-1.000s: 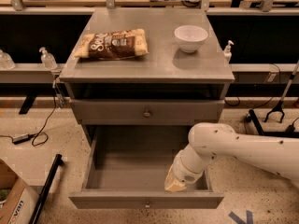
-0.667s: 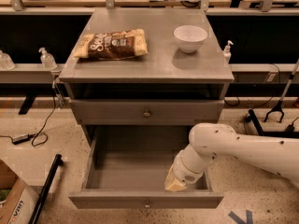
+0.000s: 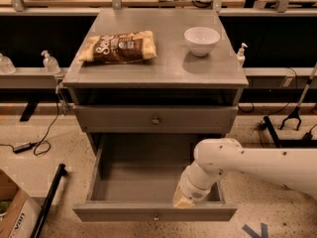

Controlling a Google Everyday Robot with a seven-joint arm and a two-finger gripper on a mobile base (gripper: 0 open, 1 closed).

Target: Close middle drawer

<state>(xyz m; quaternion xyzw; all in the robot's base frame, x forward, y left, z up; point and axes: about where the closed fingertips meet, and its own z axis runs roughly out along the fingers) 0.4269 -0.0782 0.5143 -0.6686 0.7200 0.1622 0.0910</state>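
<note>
The middle drawer (image 3: 124,213) of the grey cabinet is pulled far out toward me. It is a deep, empty box with a low flat front panel and a small brass knob (image 3: 156,216) at its centre. My white arm (image 3: 257,165) reaches in from the right and bends down over the drawer. My gripper (image 3: 183,200) is above the drawer's front edge, right of centre, over the top of the front panel. Its tip is mostly hidden by the wrist.
Above the middle drawer, a taller-fronted grey drawer (image 3: 114,119) with a like knob stands slightly out. On the cabinet top lie a chip bag (image 3: 119,47) and a white bowl (image 3: 201,40). A cardboard box (image 3: 12,217) and a black pole (image 3: 49,202) lie on the floor at left.
</note>
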